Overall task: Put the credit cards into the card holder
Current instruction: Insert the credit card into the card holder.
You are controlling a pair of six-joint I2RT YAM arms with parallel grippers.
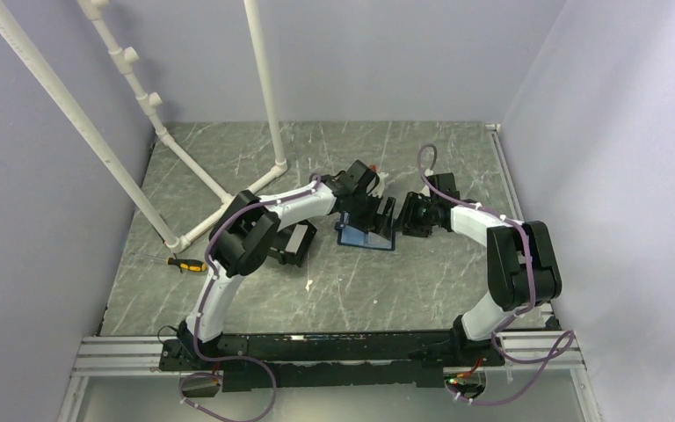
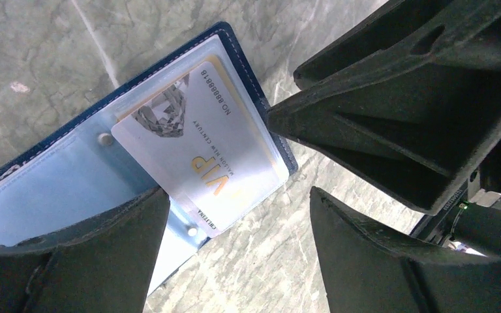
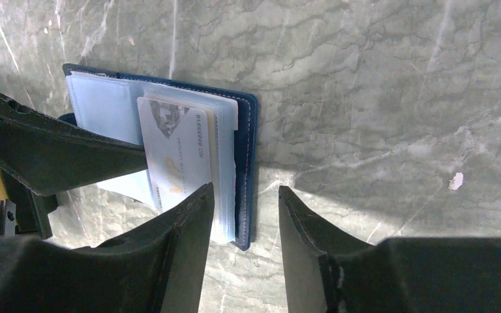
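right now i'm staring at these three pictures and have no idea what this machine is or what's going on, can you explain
It is a robot with a left arm and a right arm, bolted at the near edge of a grey marbled table. The wide picture looks down from above and behind them. The other two come from a camera on each wrist, so the black wedges at the bottom are that arm's own two-finger tool. An open navy card holder lies on the table, with a pale card printed VIP partway in its clear sleeves, one end sticking out. The left tool and the right tool hover over it, fingers apart, holding nothing. To the left are a black bin, a screwdriver and a white pipe frame.
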